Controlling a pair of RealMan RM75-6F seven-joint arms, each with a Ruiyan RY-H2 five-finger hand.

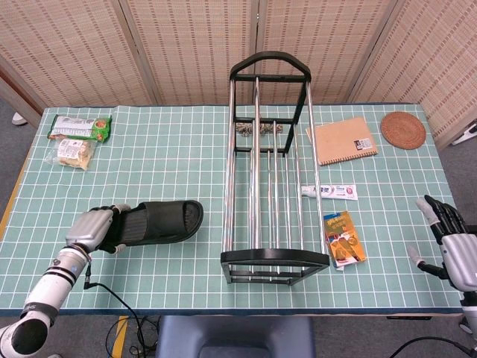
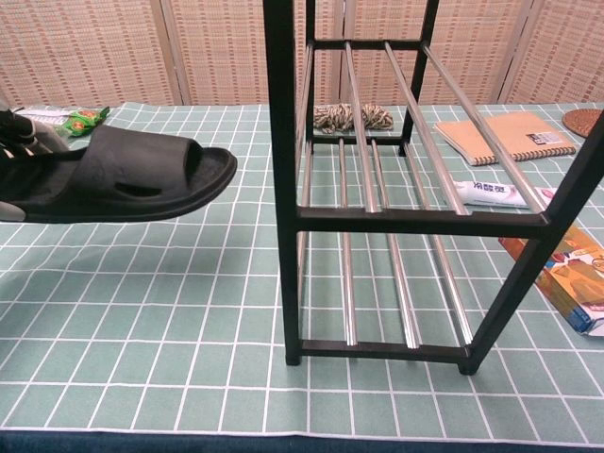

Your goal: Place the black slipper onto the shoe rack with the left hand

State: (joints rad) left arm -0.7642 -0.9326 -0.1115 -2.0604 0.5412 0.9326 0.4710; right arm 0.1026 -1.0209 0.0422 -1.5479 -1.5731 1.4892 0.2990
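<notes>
The black slipper (image 1: 160, 221) hangs above the mat at the left, toe pointing right toward the shoe rack (image 1: 272, 160). My left hand (image 1: 91, 228) grips its heel end. In the chest view the slipper (image 2: 123, 179) is clearly lifted, its shadow on the mat below, and my left hand (image 2: 19, 142) shows only at the frame's left edge. The shoe rack (image 2: 377, 189) is a black frame with chrome bars, standing mid-table. My right hand (image 1: 451, 242) hovers at the table's right edge, fingers spread, holding nothing.
Snack packets (image 1: 78, 138) lie at the far left. A notebook (image 1: 344, 140) and round coaster (image 1: 403, 130) sit at the back right. A toothpaste tube (image 1: 329, 192) and orange packet (image 1: 344, 239) lie right of the rack. A rope bundle (image 2: 351, 117) lies behind the rack.
</notes>
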